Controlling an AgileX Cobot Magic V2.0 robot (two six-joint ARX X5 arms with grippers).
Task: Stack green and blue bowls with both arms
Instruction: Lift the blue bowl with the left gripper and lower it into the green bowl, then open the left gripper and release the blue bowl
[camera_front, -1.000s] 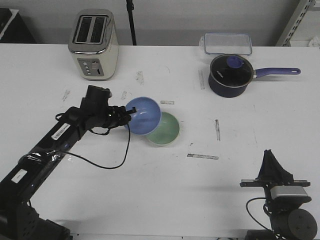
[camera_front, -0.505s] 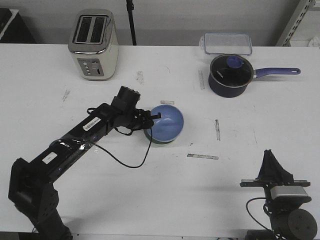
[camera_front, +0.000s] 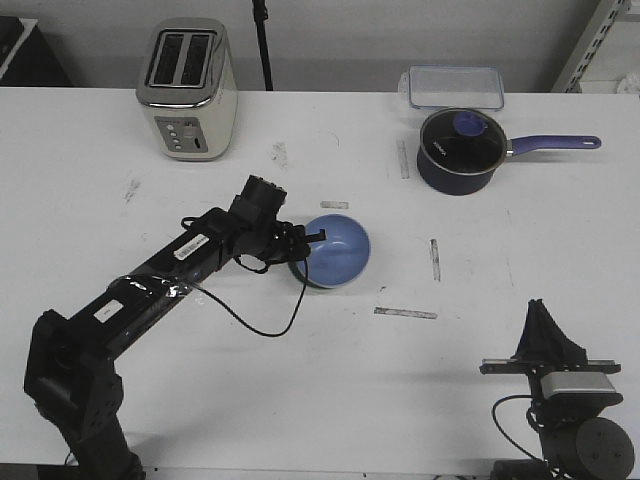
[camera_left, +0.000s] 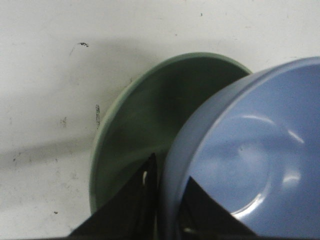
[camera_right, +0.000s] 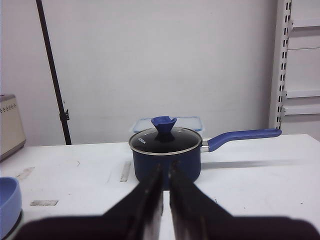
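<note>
We see the left gripper (camera_front: 312, 240) clamped on the blue bowl (camera_front: 337, 250) rim, bowl sitting in the green bowl (camera_left: 135, 135). Right gripper (camera_right: 165, 175) parked, fingers nearly together, holding nothing

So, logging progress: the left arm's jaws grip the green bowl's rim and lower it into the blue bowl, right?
Not quite. The left wrist view shows the jaws clamped on the blue bowl rim, and it is going into the green bowl. The bowls are swapped; it is the left arm.
</note>
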